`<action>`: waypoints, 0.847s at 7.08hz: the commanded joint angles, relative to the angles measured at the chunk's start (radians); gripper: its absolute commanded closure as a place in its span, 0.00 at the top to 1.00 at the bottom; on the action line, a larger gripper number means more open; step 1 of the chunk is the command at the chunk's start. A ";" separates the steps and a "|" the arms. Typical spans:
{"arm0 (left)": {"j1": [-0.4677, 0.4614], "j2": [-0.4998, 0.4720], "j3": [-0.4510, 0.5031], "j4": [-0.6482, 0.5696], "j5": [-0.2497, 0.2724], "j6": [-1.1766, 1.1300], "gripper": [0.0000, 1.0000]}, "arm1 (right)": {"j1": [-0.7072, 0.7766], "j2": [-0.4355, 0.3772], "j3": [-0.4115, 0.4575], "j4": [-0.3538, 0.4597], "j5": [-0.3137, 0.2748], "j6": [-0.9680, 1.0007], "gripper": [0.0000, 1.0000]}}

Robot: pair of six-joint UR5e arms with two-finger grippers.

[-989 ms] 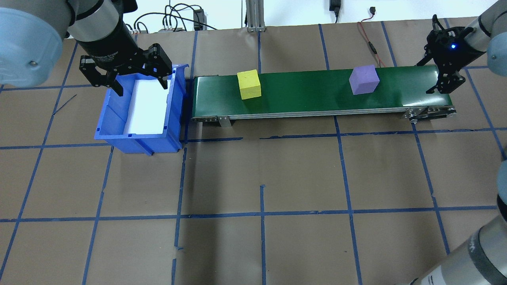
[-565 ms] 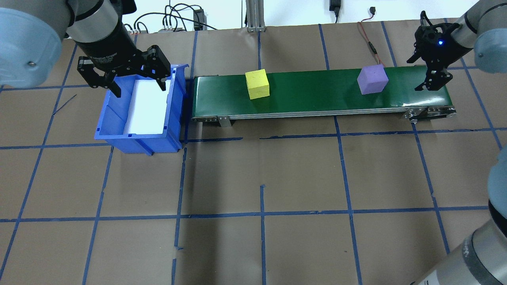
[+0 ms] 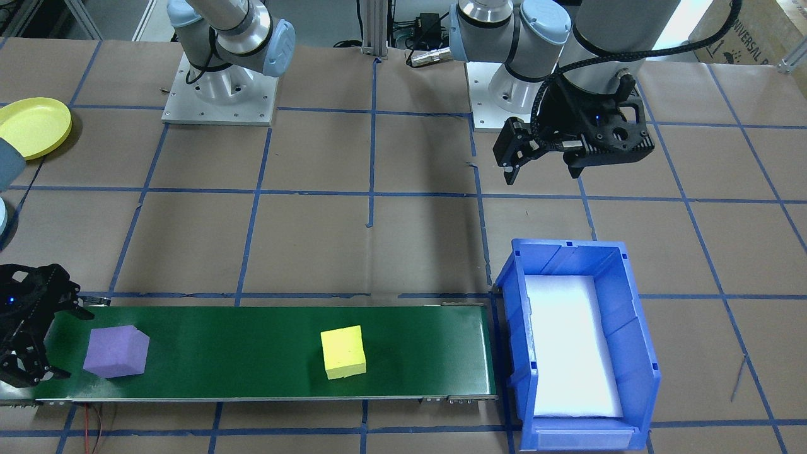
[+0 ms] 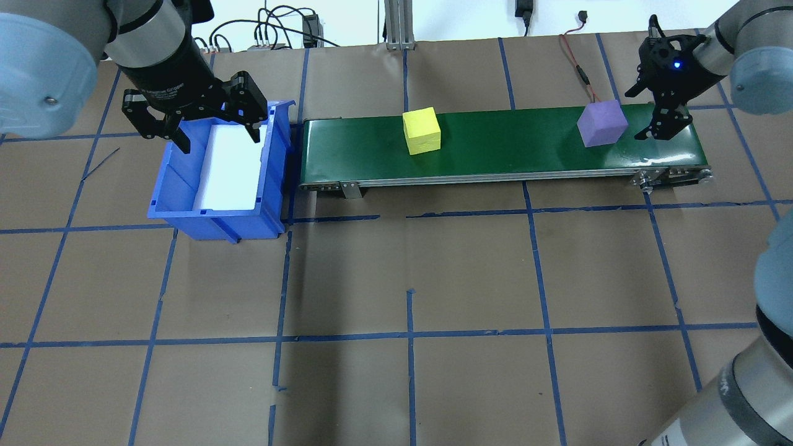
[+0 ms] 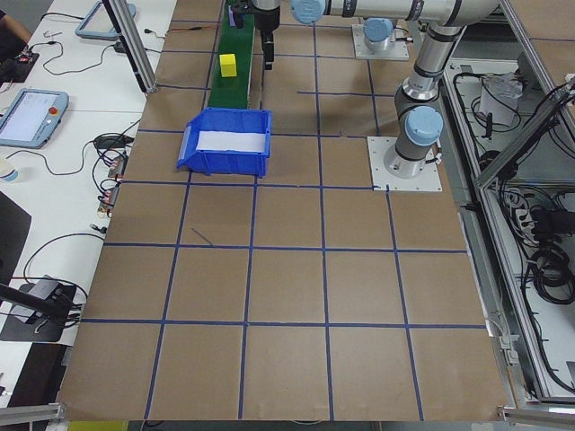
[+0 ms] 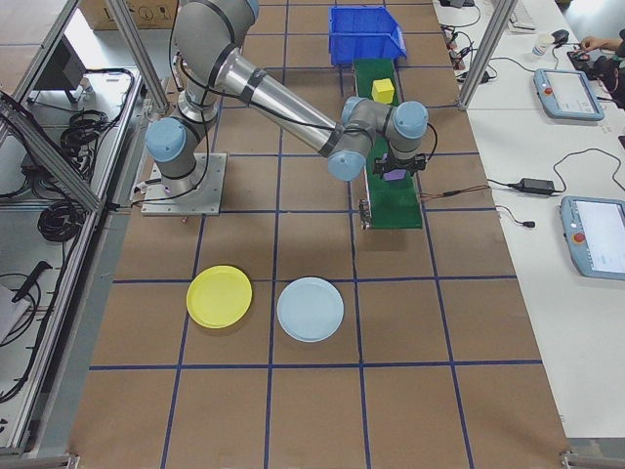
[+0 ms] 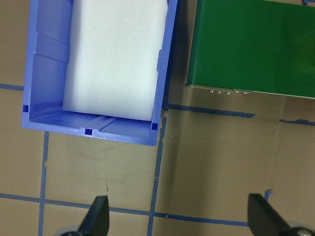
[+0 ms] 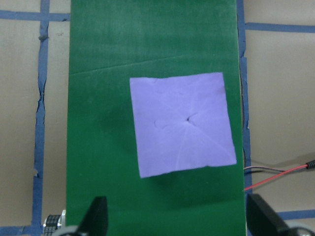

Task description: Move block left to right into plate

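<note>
On the belt's [image 4: 495, 145] right end sits the purple block [image 4: 601, 123], just beside the right gripper [image 4: 658, 115], whose jaws stand wide and empty. Farther left lies a yellow block [image 4: 421, 131]. Over the bin [image 4: 186, 210], the left gripper [image 4: 214, 127] hangs spread and empty.

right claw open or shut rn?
Open. The right claw has fingers spread, and the purple block sits untouched on the belt.

The purple block [image 8: 181, 123] looked like matt foam, faintly creased. The belt [image 4: 508, 145] was smooth green with a slight sheen, on a metal frame. The bin [image 3: 637, 353] was glossy blue plastic, lined with white foam [image 7: 115, 59]. Brown paper [image 4: 409, 279] covered the table, matt.
</note>
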 commanded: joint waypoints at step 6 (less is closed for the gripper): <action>0.002 -0.002 0.000 0.002 -0.004 0.002 1.00 | 0.000 0.014 0.004 -0.013 -0.080 0.038 0.24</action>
